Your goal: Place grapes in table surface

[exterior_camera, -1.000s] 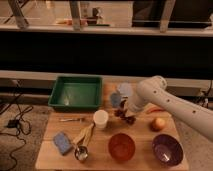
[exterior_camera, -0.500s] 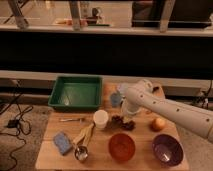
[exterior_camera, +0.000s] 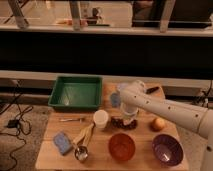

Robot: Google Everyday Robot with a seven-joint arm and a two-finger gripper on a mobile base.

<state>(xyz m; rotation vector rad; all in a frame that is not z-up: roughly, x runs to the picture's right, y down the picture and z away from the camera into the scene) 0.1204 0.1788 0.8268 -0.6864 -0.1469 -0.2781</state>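
Observation:
The grapes [exterior_camera: 121,123], a small dark bunch, lie on the tan wooden table surface [exterior_camera: 100,159] between the white cup [exterior_camera: 100,119] and the yellow-orange fruit [exterior_camera: 158,124], just behind the orange bowl [exterior_camera: 122,146]. My gripper [exterior_camera: 128,116] points down at the end of the white arm [exterior_camera: 165,109], which reaches in from the right. It sits directly over the grapes, at or just above them. The gripper body hides part of the bunch.
A green tray [exterior_camera: 76,92] stands at the back left. A purple bowl [exterior_camera: 167,149] is at the front right. A blue sponge [exterior_camera: 62,141], wooden utensils with a metal spoon [exterior_camera: 82,140] and a fork [exterior_camera: 72,119] lie at the left. A black remote-like object [exterior_camera: 152,90] lies at the back.
The gripper has come almost straight down. The grapes have come down with it. The other things have not moved.

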